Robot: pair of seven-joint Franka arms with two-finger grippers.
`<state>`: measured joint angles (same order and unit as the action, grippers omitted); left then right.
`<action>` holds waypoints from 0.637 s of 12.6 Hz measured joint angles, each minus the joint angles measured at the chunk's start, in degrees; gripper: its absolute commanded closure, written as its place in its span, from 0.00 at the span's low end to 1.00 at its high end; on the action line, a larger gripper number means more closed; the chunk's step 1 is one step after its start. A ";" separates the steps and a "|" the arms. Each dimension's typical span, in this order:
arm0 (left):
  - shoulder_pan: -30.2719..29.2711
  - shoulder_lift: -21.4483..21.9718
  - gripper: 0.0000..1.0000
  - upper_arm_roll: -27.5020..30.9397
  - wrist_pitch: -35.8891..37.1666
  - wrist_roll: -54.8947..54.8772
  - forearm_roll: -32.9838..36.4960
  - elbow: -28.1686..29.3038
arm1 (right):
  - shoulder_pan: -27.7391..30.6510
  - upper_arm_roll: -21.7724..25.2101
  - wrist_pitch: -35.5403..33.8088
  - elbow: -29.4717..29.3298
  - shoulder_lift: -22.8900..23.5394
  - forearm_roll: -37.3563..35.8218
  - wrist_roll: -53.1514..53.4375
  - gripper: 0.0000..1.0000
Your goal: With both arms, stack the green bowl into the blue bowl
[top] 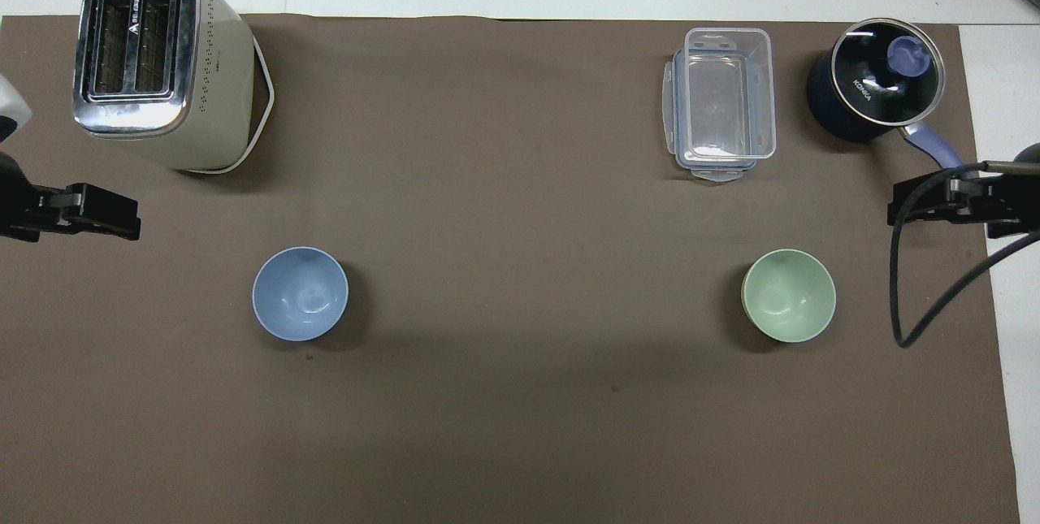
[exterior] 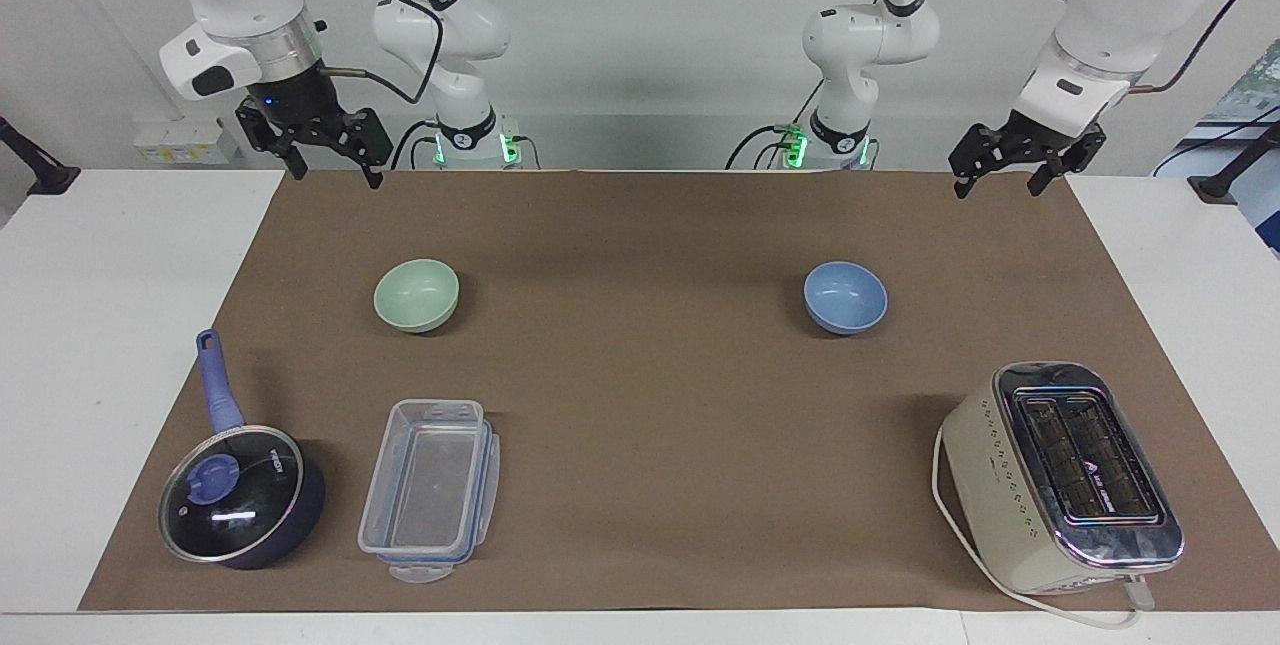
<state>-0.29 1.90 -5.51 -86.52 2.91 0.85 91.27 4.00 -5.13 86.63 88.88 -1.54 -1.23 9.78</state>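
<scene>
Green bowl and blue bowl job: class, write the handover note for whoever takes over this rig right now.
Right gripper: fingers open, empty, raised over the mat, at its own end.
Left gripper: fingers open, empty, raised at the other end.
Green bowl: upright on the mat, at the right arm's end.
Blue bowl: upright, at the left arm's end, far apart from it.
Done: nothing.
Left: grasp the green bowl, set it into the blue bowl.

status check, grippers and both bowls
Left gripper and right gripper open, raised, empty. Green bowl and blue bowl apart, unstacked. Nothing between them.
</scene>
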 measured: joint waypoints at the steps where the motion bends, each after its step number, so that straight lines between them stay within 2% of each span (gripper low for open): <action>1: 0.00 0.02 0.00 0.00 0.00 -0.02 0.00 0.06 | -0.01 0.00 0.00 -0.05 0.05 0.01 0.00 0.00; 8: 0.00 0.34 0.00 -0.01 -0.29 -0.55 0.00 1.67 | -0.08 -0.06 0.00 -0.08 0.68 0.03 0.00 0.00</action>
<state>-0.29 2.24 -5.52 -86.81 2.36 0.85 92.95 3.92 -5.19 86.63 88.81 -0.86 -1.20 9.77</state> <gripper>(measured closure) 0.000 0.000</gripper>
